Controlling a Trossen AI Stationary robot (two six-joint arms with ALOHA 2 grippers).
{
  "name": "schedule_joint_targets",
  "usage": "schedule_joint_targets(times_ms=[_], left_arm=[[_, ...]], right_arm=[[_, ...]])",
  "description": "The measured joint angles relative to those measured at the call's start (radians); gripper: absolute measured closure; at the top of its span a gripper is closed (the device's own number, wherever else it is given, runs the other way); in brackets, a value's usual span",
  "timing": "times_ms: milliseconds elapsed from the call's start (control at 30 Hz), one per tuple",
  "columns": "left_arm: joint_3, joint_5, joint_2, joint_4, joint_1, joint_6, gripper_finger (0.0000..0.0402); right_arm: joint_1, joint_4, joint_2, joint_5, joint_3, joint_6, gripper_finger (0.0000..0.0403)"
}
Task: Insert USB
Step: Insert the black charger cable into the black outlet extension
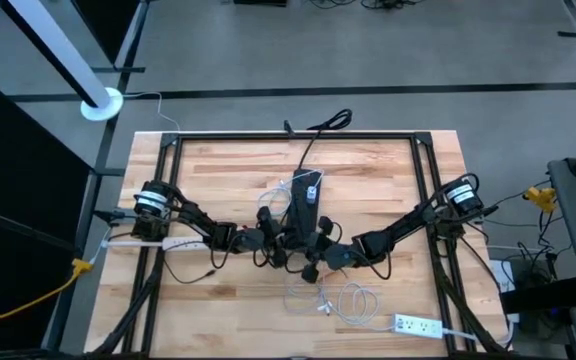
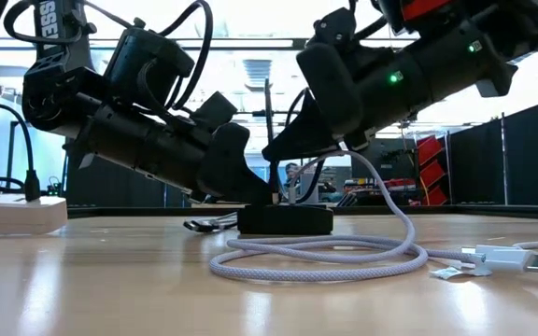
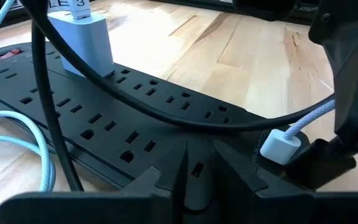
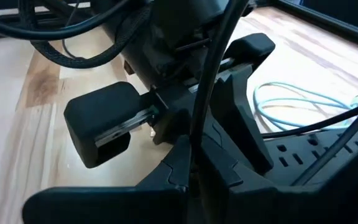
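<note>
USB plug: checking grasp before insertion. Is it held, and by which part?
The right gripper appears to hold the white USB plug by its body, near the power strip; left gripper's hold cannot be told.

The table (image 1: 228,175) is pale butcher-block wood with a smooth, faintly glossy finish. The power strip (image 3: 104,118) is matt black plastic, and the charger block (image 3: 82,43) plugged into it is smooth, light plastic. The cable (image 2: 325,257) has a woven cloth-like sheath, ending in a glossy white plug (image 3: 280,147). Both tools, left (image 1: 265,240) and right (image 1: 318,255), look like matt black plastic.
</note>
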Motion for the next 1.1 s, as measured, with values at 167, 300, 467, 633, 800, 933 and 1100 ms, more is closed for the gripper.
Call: schedule_joint_targets(times_ms=[167, 300, 467, 633, 800, 933, 1100], left_arm=[[0.000, 0.000, 0.000, 0.001, 0.000, -0.001, 0.0338], [0.000, 0.000, 0.000, 0.001, 0.000, -0.010, 0.0339], [0.000, 0.002, 0.000, 0.001, -0.002, -0.015, 0.0338], [0.000, 0.002, 0.000, 0.001, -0.005, -0.016, 0.0338], [0.000, 0.002, 0.000, 0.001, -0.007, -0.016, 0.0338], [0.000, 0.002, 0.000, 0.001, -0.008, -0.016, 0.0338], [0.000, 0.002, 0.000, 0.001, -0.008, -0.016, 0.0338]], right_arm=[[-0.001, -0.004, 0.000, -0.002, 0.000, -0.016, 0.0400], [-0.005, -0.006, 0.000, 0.003, -0.001, -0.025, 0.0400], [-0.007, -0.008, 0.000, 0.023, -0.002, -0.049, 0.0400], [-0.012, -0.008, 0.000, 0.027, -0.006, -0.050, 0.0400], [-0.022, -0.008, 0.000, 0.027, -0.008, -0.055, 0.0400], [-0.028, -0.010, 0.000, 0.023, -0.010, -0.061, 0.0400], [-0.029, -0.009, 0.000, 0.022, -0.010, -0.035, 0.0400]])
